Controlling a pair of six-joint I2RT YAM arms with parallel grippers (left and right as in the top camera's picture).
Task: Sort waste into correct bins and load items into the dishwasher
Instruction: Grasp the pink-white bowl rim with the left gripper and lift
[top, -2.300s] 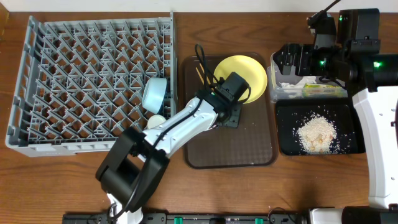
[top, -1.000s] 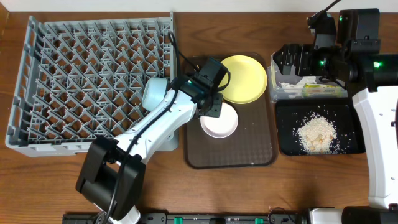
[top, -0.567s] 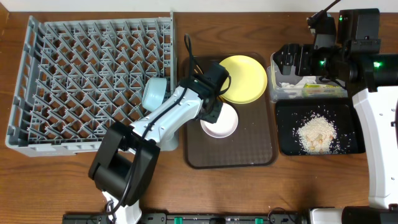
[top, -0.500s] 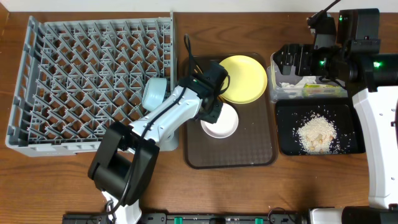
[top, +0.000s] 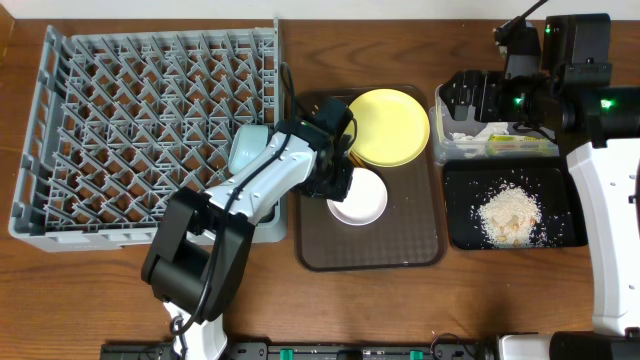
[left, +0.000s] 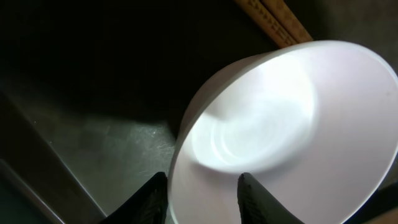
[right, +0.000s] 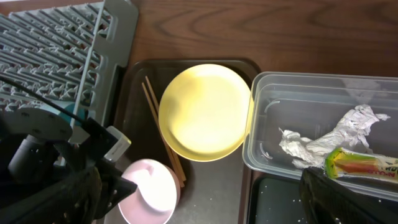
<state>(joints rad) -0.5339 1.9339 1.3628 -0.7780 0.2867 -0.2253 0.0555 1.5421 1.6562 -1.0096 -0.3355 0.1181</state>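
Left gripper is low over the brown serving tray, its jaws part-way apart and straddling the left rim of the white bowl: one finger lies outside the wall and the other sits over the bowl's inside. Whether the fingers actually pinch the rim I cannot tell. The bowl sits upright on the tray, tight against the gripper. Just past the bowl lie the two wooden chopsticks, side by side on the tray and running away toward its far edge. In the right wrist view they pass between the tray's left wall and the yellow plate. The plate lies flat in the tray's far right corner, its near edge just beside the bowl. Left of the tray, the light blue bowl stands on edge among the pegs of the grey dish rack, near its right side. Off to the right, the black tray holds a heap of rice-like crumbs. Behind it, the clear tub holds a crumpled paper scrap and the green-yellow wrapper. Right gripper hangs over the tub's far left end, jaws spread wide and empty.
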